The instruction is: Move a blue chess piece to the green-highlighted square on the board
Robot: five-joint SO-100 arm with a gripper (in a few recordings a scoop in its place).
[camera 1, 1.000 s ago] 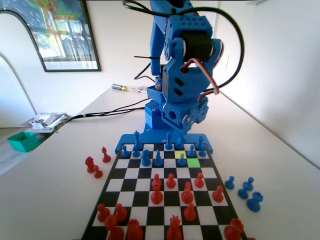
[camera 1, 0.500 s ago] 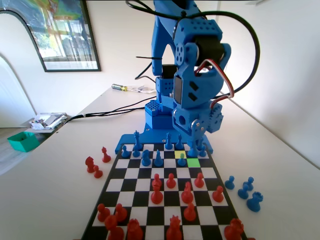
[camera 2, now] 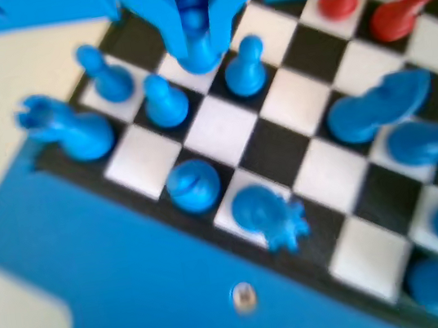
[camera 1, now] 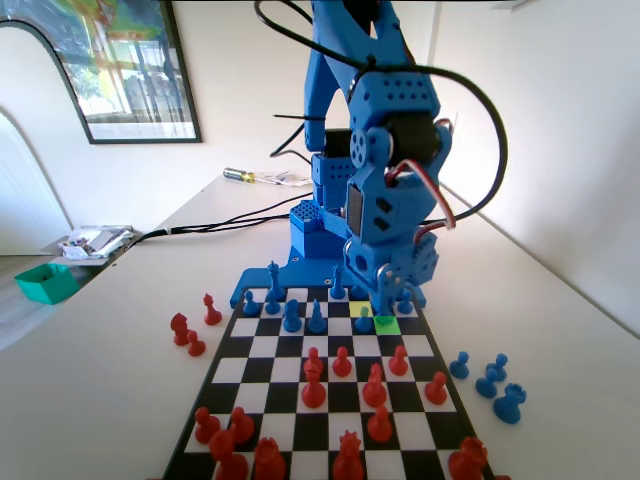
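Blue chess piece (camera 2: 197,31) stands between the gripper's (camera 2: 200,51) jaws near the board's (camera 1: 430,375) far right corner in the fixed view, beside the green-highlighted square (camera 1: 388,325); whether they clamp it is unclear.

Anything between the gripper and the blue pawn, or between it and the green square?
Nothing visible. The gripper straddles the blue pawn; the green square looks bare, another pawn left of it in the fixed view.

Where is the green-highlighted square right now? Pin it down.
In the fixed view the green-highlighted square lies near the board's far right edge, directly below the gripper, with a blue chess piece on the cell to its left.
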